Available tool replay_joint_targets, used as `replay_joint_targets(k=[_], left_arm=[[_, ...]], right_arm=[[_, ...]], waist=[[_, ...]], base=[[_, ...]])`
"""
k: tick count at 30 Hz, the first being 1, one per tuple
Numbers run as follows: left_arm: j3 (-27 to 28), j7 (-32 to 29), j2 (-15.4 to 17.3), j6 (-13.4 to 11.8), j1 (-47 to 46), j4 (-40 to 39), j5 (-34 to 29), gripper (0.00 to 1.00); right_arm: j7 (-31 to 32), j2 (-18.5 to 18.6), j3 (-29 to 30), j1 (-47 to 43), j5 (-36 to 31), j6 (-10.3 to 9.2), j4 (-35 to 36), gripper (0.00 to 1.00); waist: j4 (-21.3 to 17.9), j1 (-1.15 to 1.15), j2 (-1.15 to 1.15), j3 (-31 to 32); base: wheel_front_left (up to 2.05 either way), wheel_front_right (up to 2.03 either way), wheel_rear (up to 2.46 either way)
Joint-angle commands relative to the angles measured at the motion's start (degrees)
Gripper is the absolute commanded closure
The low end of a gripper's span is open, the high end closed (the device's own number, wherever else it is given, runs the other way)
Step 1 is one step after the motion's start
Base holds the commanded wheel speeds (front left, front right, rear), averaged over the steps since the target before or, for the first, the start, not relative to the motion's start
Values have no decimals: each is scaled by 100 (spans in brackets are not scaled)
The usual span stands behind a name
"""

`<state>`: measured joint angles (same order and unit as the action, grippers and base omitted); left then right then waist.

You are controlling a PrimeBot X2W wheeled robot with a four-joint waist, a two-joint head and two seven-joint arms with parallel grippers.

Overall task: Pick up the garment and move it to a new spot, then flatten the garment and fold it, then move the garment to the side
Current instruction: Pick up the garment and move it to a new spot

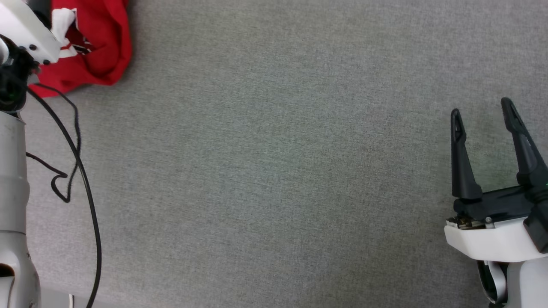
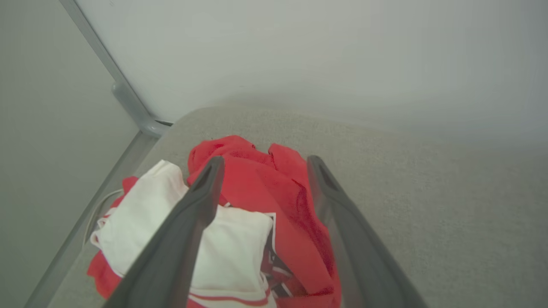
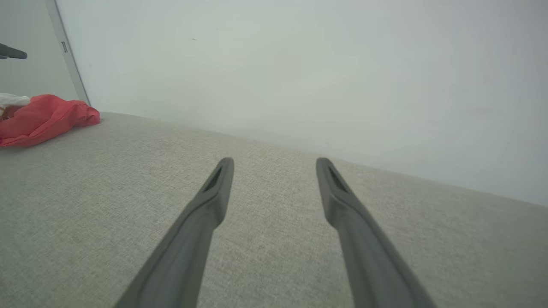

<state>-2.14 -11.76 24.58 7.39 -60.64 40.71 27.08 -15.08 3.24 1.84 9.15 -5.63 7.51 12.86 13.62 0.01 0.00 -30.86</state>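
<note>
Grey woven cloth is covering the one table (image 1: 274, 171), and a plain white wall (image 3: 299, 64) is standing behind it with a grey frame post (image 2: 128, 102) running down at the far left corner. At the far left of the table, up in that corner, the single garment (image 1: 107, 42) is lying crumpled in a heap, red with a white panel folded on top and thin red-and-white striped trim showing. Some black, white-edged marks are peeking out of the folds, but they are too bunched to read. The pale left arm (image 1: 13, 171) is reaching up along the left edge toward the heap, and two black cables (image 1: 85, 184), one thick and one thin and looped, are hanging beside it over the cloth. In the left wrist view the left gripper (image 2: 265, 160) is hovering right over the heap with its two dark fingers (image 2: 192, 214) spread wide and nothing between them; whether the tips are touching the cloth I cannot tell. The middle of the table is lying bare. At the lower right the right gripper (image 1: 481, 107) is resting low over the table, well apart from the garment, its two fingers (image 1: 460, 162) also spread wide and holding nothing. No label or brand is showing on either gripper.
</note>
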Motion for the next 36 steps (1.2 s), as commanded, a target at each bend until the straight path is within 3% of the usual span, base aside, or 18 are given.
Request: replay_joint_targets(k=[1, 5, 11, 20, 21, 22, 23, 29, 36], left_arm=[[-120, -368, 31, -2, -90, 108, 231, 0], [-436, -1410, 288, -2, -171, 304, 814, 0], [-690, -2407, 334, -1, -171, 733, 1350, 0], [-1398, -2804, 125, 0, 191, 1349, 1347, 0], [-1466, -2747, 136, 0, 196, 1336, 1359, 56], [-1466, -2747, 136, 0, 196, 1336, 1359, 56], [-1505, -2656, 180, 0, 187, 1317, 1362, 100], [-1837, -1952, 525, 0, -104, 954, 1319, 100], [-2476, -1224, 695, 0, -382, 464, 1282, 100]], right_arm=[[-14, 25, 10, 71, -8, -5, 37, 0], [-14, 40, 21, 117, -17, -4, 96, 0], [-14, 61, -2, 195, -32, -4, 86, 0], [-14, 62, -45, 260, 10, -4, 34, 0], [-14, 62, -40, 258, 9, -4, 28, 0], [-14, 62, -40, 258, 9, -4, 28, 0], [-14, 59, -32, 253, 9, -4, 18, 0], [-14, 35, -28, 148, 86, -4, -58, 0], [-14, -9, -90, 1, 190, -4, -203, 0]], waist=[[-51, -1, 0, -75], [-85, -1, 0, -184], [-108, -1, 0, -337], [-178, -1, 0, -417], [-178, -1, 0, -403], [-178, -1, 0, -403], [-176, -1, 0, -379], [-81, -1, 0, -68], [36, -1, 0, 551]], base=[[0, 0, 0], [0, 0, 0], [0, 0, 0], [0, 0, 0], [0, 0, 0], [0, 0, 0], [0, 0, 0], [0, 0, 0], [0, 0, 0]])
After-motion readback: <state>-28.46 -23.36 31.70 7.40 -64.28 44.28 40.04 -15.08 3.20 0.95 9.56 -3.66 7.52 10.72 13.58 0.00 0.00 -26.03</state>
